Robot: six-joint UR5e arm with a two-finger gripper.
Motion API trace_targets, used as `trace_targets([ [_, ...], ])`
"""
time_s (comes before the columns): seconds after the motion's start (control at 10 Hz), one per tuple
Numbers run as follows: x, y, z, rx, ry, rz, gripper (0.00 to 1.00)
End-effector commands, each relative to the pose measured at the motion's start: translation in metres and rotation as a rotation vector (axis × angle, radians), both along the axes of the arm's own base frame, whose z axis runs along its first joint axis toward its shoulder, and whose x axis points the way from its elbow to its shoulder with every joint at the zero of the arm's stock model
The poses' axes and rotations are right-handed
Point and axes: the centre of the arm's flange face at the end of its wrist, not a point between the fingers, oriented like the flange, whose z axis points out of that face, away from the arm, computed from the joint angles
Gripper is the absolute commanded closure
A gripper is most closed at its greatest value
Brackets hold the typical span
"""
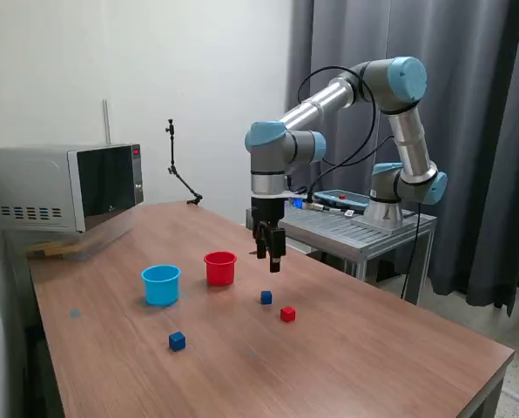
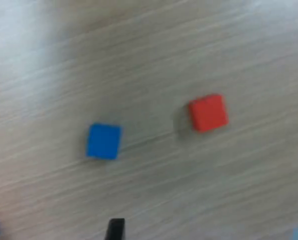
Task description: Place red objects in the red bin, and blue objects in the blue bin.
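A red cup point(image 1: 220, 267) and a slightly wider light blue cup point(image 1: 161, 285) stand side by side on the wooden table point(image 1: 373, 366). One dark blue cube point(image 1: 266, 298) and one red cube point(image 1: 287, 314) lie close together to the exterior view's right of the red cup. A second blue cube point(image 1: 177, 341) lies in front of the blue cup. A second red cube is not in view. My gripper point(image 1: 270, 257) hangs above the table, just beyond the cube pair, open and empty. The wrist view shows the blue cube point(image 2: 103, 141), the red cube point(image 2: 208, 113) and two dark fingertips point(image 2: 115, 229).
A microwave point(image 1: 68, 187) stands at the table's far corner on the exterior view's left. A thin stand point(image 1: 177, 165) rises at the table's back edge. The arm's base sits on a grey metal side table point(image 1: 364, 226) behind the wooden table, with dark curtains beyond.
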Motion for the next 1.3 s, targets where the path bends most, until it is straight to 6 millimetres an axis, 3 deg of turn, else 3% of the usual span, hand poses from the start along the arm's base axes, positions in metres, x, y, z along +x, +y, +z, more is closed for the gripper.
trace_targets([
  [0.0, 0.006, -0.025, 0.000, 0.000, -0.002, 0.035, 0.00],
  [0.6, 0.015, -0.030, -0.030, -0.043, -0.013, 0.047, 0.00],
  [1.0, 0.027, -0.030, -0.079, -0.042, -0.035, 0.124, 0.00],
  [1.2, 0.026, -0.032, -0.085, -0.044, -0.030, 0.185, 0.00],
])
